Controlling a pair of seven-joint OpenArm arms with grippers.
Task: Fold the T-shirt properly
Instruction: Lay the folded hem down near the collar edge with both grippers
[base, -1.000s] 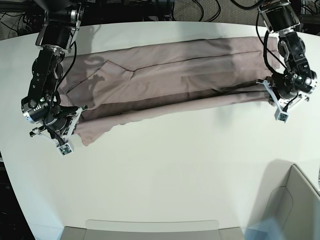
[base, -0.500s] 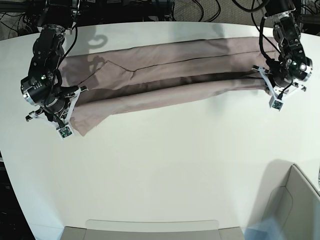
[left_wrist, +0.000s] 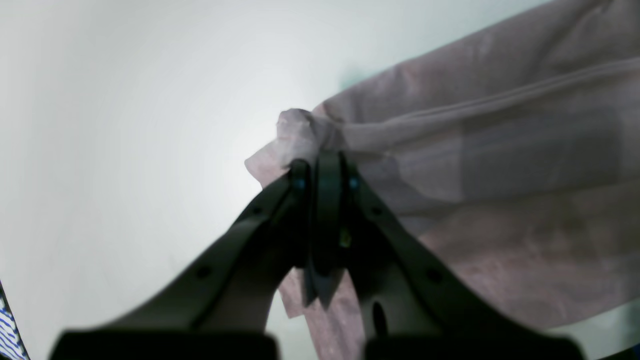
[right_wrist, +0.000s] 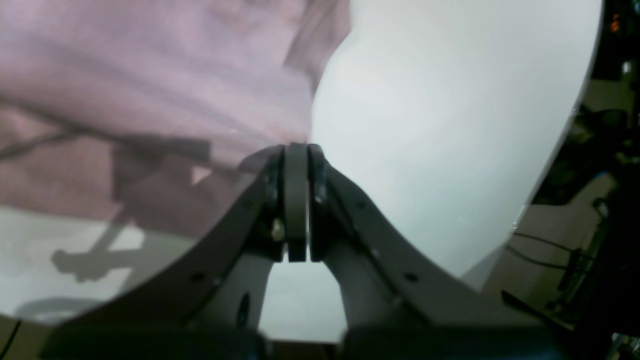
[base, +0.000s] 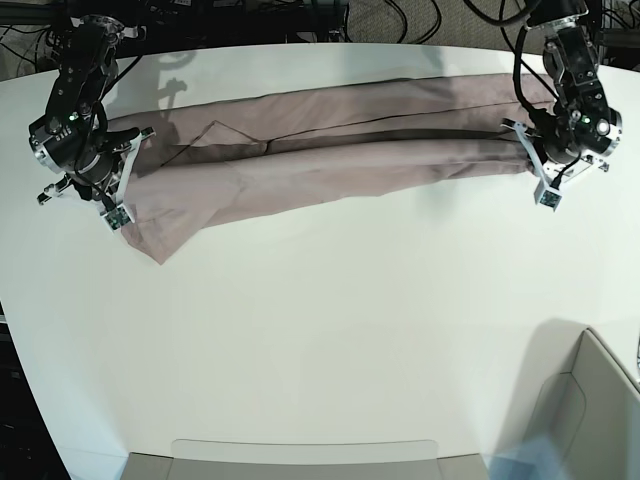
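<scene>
Across the far half of the white round-edged table (base: 330, 330) lies the plain dusty pink-mauve T-shirt of soft wrinkled fabric (base: 330, 150), stretched into a long narrow band from one arm to the other, with its near long edge folded over onto the rest. One loose corner hangs down past the band on the side of the right arm. The right gripper (base: 112, 205) has its dark jaws pressed together on that end of the cloth; seen from its wrist camera, the fingertips (right_wrist: 296, 155) meet at the shirt's edge with no gap showing. At the other end the left gripper (base: 541, 185) is likewise clamped tight on a bunched tuft of fabric, which pokes up just beyond its fingertips (left_wrist: 322, 165) in the wrist view. Near the front corner on the left arm's side stands a pale grey open bin (base: 590, 400), and what little of its inside shows holds nothing I can make out. A flat pale tray edge (base: 300, 452) runs along the near rim of the table. No label or writing can be read on anything
</scene>
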